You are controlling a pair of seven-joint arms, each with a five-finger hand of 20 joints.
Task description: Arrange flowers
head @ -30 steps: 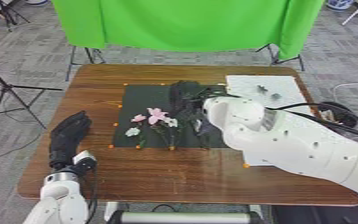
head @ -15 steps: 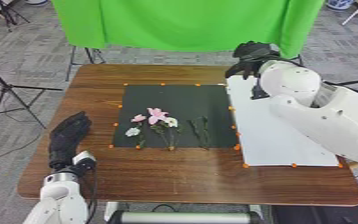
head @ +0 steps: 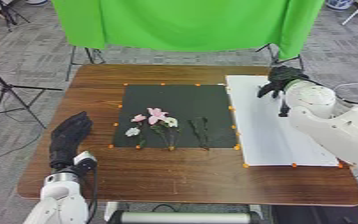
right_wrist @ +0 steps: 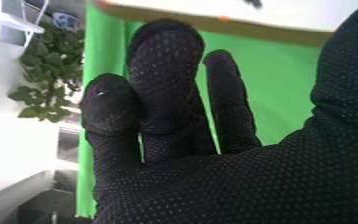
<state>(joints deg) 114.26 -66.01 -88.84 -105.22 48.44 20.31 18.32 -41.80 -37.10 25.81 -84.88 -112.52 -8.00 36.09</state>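
In the head view my right hand [head: 286, 80] is over the far right part of the white board [head: 286, 135], its fingers pointing to the left. The right wrist view has the same hand [right_wrist: 220, 185] with relaxed, mostly straight fingers and nothing held. A small dark thing [right_wrist: 254, 3] lies on a white surface there; what it is I cannot tell. On the black mat [head: 180, 95] lie a large pink flower [head: 157, 114], a smaller pink one [head: 139, 118], two white flowers [head: 171, 121] and green stems [head: 199, 131]. My left hand [head: 69, 135] rests open left of the mat.
Orange markers [head: 231, 108] line the edges of mat and board. The brown table [head: 184, 175] extends around them. Beyond its far edge hangs a green cloth [head: 189, 25]. A potted plant [right_wrist: 51, 75] stands farther off in the right wrist view.
My right hand has moved from above the mat's right side over to the board's far right. The green stems it covered are uncovered. My left hand has stayed still.
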